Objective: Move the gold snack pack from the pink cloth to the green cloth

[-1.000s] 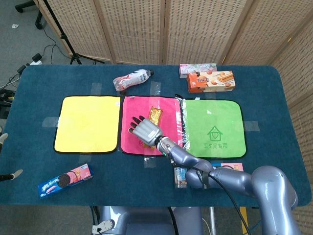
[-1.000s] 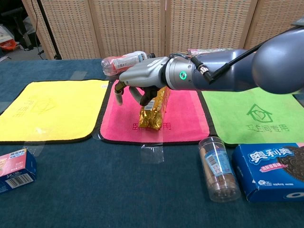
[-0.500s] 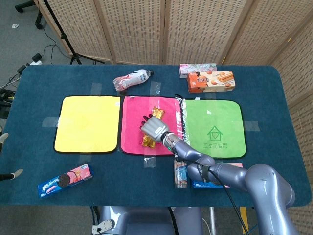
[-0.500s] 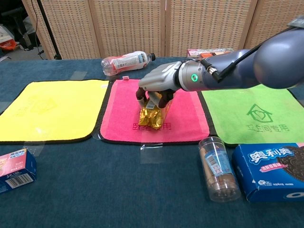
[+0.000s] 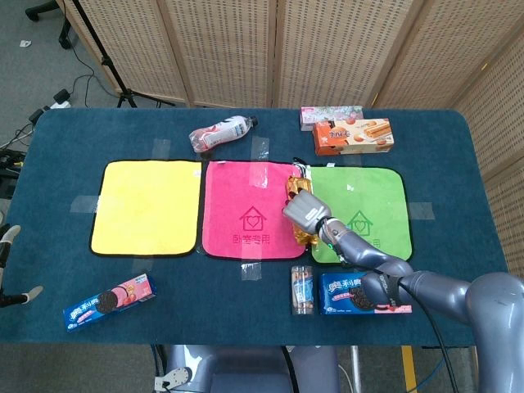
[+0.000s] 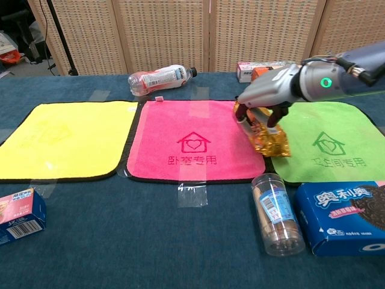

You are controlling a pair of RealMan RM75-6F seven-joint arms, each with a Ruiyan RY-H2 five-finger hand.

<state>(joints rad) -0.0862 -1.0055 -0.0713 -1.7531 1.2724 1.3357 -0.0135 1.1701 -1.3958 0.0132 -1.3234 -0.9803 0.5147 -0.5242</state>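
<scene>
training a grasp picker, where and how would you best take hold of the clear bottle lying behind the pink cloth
Probably around the middle of the bottle, coming down from above. It lies on its side with its long axis running left to right and its dark cap toward the right, so fingers closing front to back across the round body should hold. The space around it looks free on the table.

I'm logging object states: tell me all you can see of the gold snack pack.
The gold snack pack is a crinkled, shiny foil pouch, gold with some red near the top. The right hand grips its upper end from above, so it hangs tilted over the border between the pink cloth and green cloth.
</scene>
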